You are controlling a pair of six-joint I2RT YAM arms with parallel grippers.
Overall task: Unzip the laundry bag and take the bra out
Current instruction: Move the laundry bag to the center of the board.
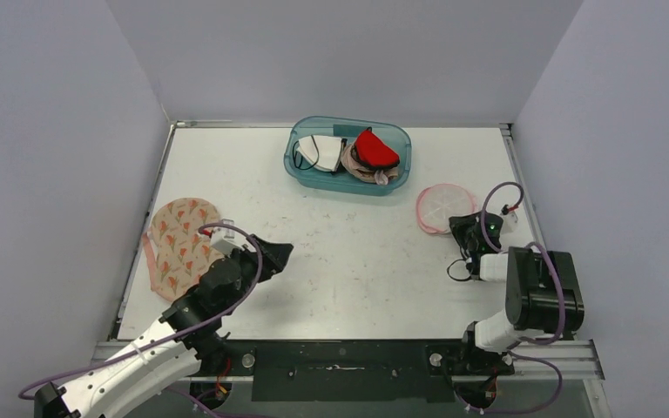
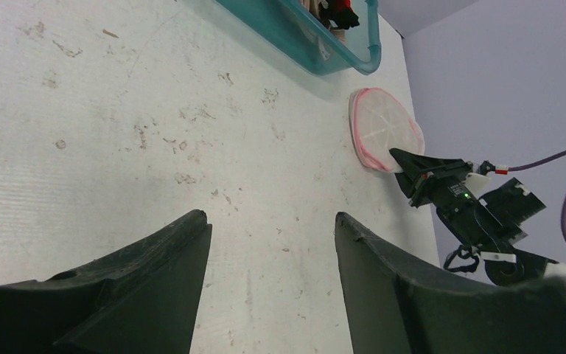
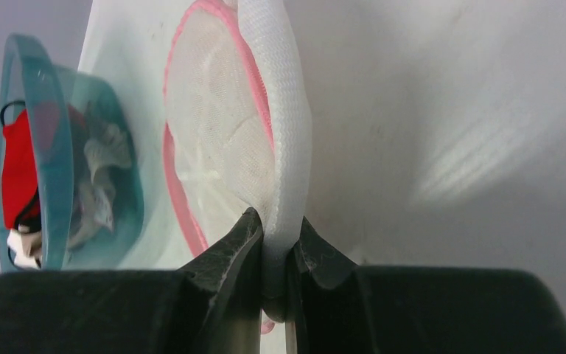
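Note:
The laundry bag [image 1: 442, 205] is a round white mesh pouch with pink trim, lying at the right of the table. My right gripper [image 1: 463, 228] is shut on its near edge; the right wrist view shows the white mesh fold [image 3: 280, 147] pinched between the jaws of that gripper [image 3: 276, 236]. A piece of cloth, beige with orange flowers and a pink strap, lies flat at the left of the table, outside the bag. My left gripper [image 1: 280, 252] stands open just right of the cloth, apart from it, with only bare table between its fingers [image 2: 184, 251].
A teal plastic bin [image 1: 348, 121] at the back centre holds several garments, among them a red one [image 1: 375, 150] and a white one. Grey walls close in the table on three sides. The bag [image 2: 383, 129] lies near the bin's right end.

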